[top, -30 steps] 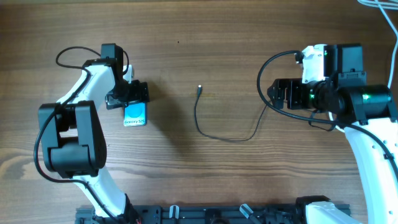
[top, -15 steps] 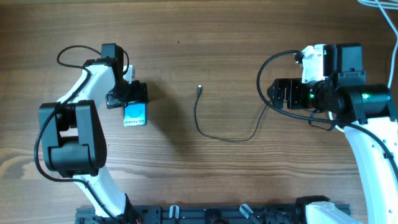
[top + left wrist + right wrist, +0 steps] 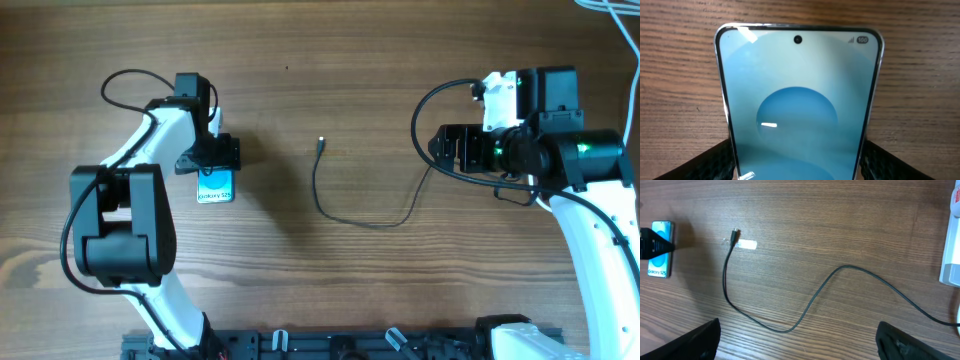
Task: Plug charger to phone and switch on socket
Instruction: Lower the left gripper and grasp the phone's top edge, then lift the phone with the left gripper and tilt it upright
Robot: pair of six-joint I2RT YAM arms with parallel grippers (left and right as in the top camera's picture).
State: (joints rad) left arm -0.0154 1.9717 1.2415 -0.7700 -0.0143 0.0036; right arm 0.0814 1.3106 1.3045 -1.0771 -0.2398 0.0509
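The phone (image 3: 216, 188) lies flat, screen up, at the left of the bench (image 3: 300, 60). It is straddled by the left gripper (image 3: 213, 157), whose fingers (image 3: 705, 162) stand wide and just beside its long edges; whether it is pinched cannot be told. If one finger is brought in ahead of the other, the phone may be skewed or slid across the wood, and on such smooth, thin edges a grip could be lost when it is lifted. One end is under the gripper, so access could be blocked should the port be there. The charger (image 3: 350, 217) lies loose in the middle, its tip (image 3: 320, 143) well apart from the phone. So thin a cable could be missed or rolled aside by the right gripper (image 3: 445, 150), which is spread wide with nothing in it. The socket (image 3: 951, 250) is seen only at the right edge, its switch not yet reached.
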